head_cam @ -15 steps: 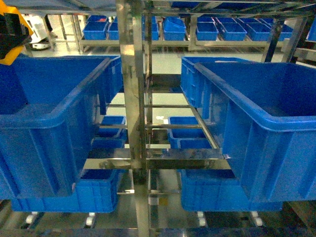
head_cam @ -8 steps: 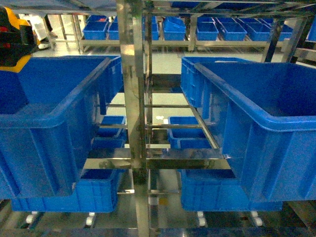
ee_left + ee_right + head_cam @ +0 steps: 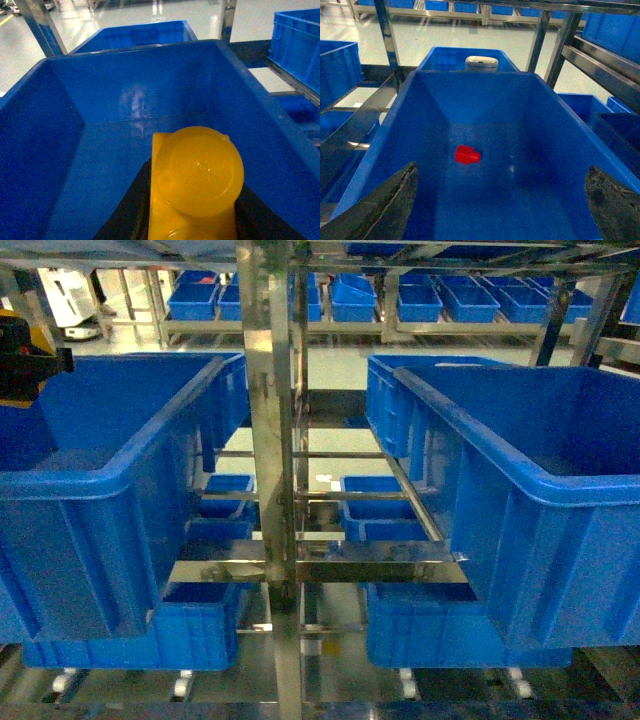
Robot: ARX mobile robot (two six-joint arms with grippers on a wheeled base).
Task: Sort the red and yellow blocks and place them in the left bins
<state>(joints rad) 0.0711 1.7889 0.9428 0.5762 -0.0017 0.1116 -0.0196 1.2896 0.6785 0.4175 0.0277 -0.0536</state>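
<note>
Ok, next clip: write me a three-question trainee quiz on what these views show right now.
1. True or false: the left gripper holds the yellow brick over a blue crate.
2. The red block lies: A) on the crate floor B) on the rim C) in the right gripper.
3. Fill in: the right gripper's jaws are ____.

Key: 1 true; 2 A; 3 open.

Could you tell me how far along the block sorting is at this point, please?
Nothing looks sorted yet. In hand: the left gripper holds the yellow block above the left crate, not released. Left to do: the red block lies on the floor of the crate beneath the open right gripper, ungrasped.
</note>
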